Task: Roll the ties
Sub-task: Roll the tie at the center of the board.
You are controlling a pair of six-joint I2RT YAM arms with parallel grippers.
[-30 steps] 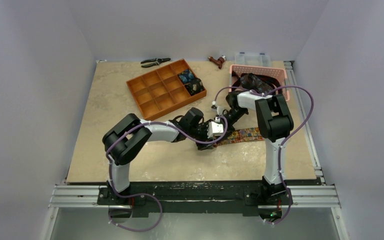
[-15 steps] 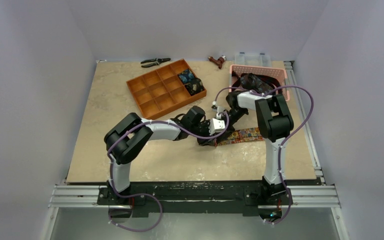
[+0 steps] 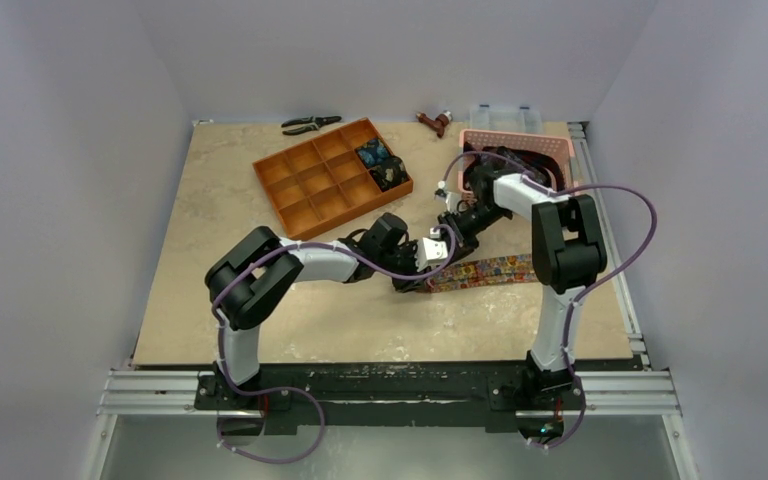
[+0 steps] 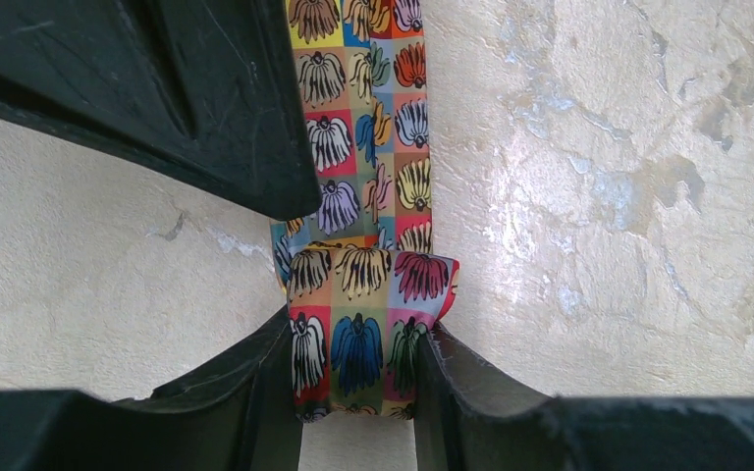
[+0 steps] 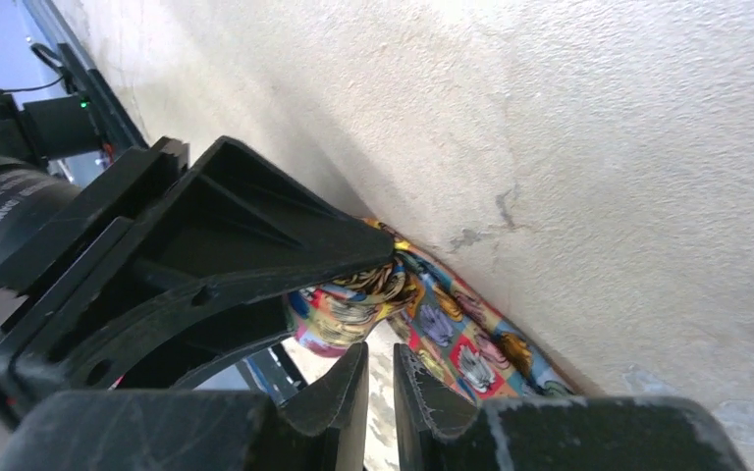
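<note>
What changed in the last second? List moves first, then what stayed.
The right arm swung its elbow outward to the right, uncovering more of the patterned tie. The left gripper stayed in place and clamped onto the tie's rolled end. Nothing released. Tie strip, orange tray and pink basket stayed put.

The beige mottled table (image 3: 230, 200) is carrying an orange compartment tray (image 3: 332, 175) toward the back. Black pliers (image 3: 310, 124) and a small reddish tool (image 3: 435, 122) are lying beyond it (both at the far edge). A pink basket (image 3: 516, 150) is sitting at the right, and the colourful tie (image 3: 485, 270) is stretching flat near the middle.
</note>
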